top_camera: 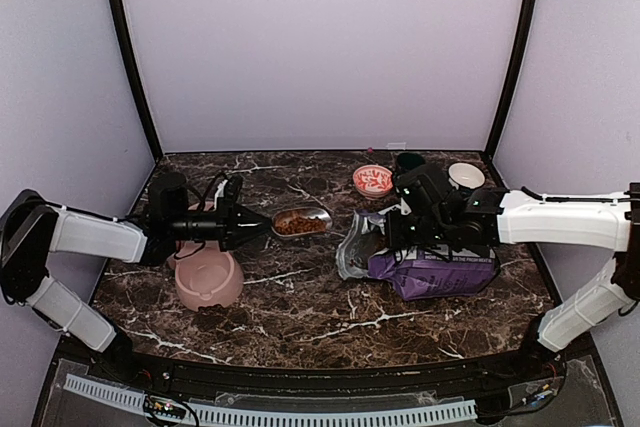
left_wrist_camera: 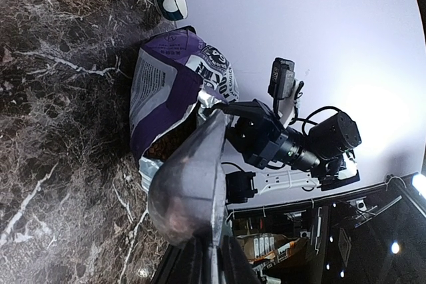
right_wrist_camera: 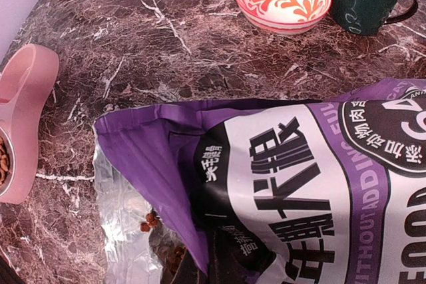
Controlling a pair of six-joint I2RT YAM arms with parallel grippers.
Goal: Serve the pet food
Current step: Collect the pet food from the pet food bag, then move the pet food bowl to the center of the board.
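Observation:
The pet food fills a metal scoop held level above the table, between the pink double bowl and the purple-and-white bag. My left gripper is shut on the scoop's handle. In the left wrist view I see the scoop's underside above my left gripper. My right gripper is shut on the bag's upper edge and holds its foil mouth open. More pet food lies inside the bag. Some pet food shows in the pink bowl.
A red-patterned bowl, a dark green mug and a white cup stand at the back right. Purple walls close the table on three sides. The right arm reaches over the bag.

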